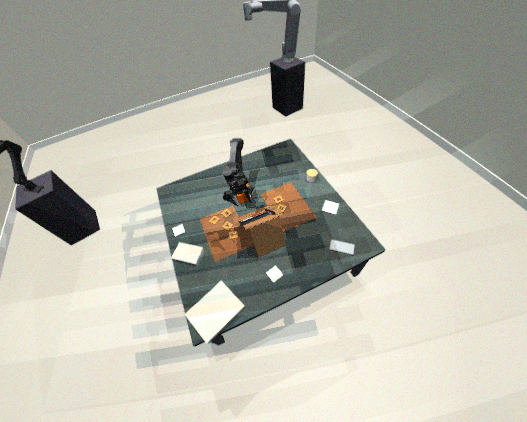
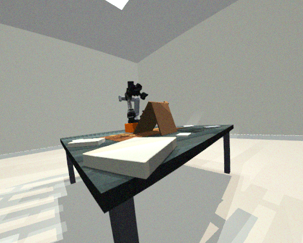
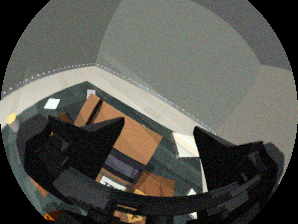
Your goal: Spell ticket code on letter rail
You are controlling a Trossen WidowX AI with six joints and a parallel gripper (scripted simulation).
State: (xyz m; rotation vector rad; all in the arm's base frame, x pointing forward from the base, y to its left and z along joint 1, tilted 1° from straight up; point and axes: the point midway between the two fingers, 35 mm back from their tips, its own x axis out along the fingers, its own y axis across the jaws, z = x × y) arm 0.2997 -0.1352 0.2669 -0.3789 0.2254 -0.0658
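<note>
My gripper [image 1: 240, 202] [image 2: 144, 90] [image 3: 160, 125] is open and empty, raised high above its orange base on the arm side of the board. The brown board [image 1: 268, 240] [image 2: 165, 119] [image 3: 135, 137] stands like a tent, with the dark rail [image 1: 257, 217] along its upper part. A white ticket [image 3: 111, 183] with dark print shows low in the wrist view; I cannot read its whole code. Several gold-edged tiles lie left of the board, including one tile [image 1: 214, 220] and another tile [image 1: 233, 235]. Two more, an upper tile [image 1: 278, 199] and a lower tile [image 1: 281, 207], lie to its right. Their letters are too small to read.
Brown mats lie left [image 1: 222, 251] and right [image 1: 302, 211] of the board. A yellow-topped jar [image 1: 311, 175], white cards, a pale slab [image 1: 187, 253], a larger slab [image 1: 215, 311] and a light grey block [image 1: 342, 247] stand around on the counter.
</note>
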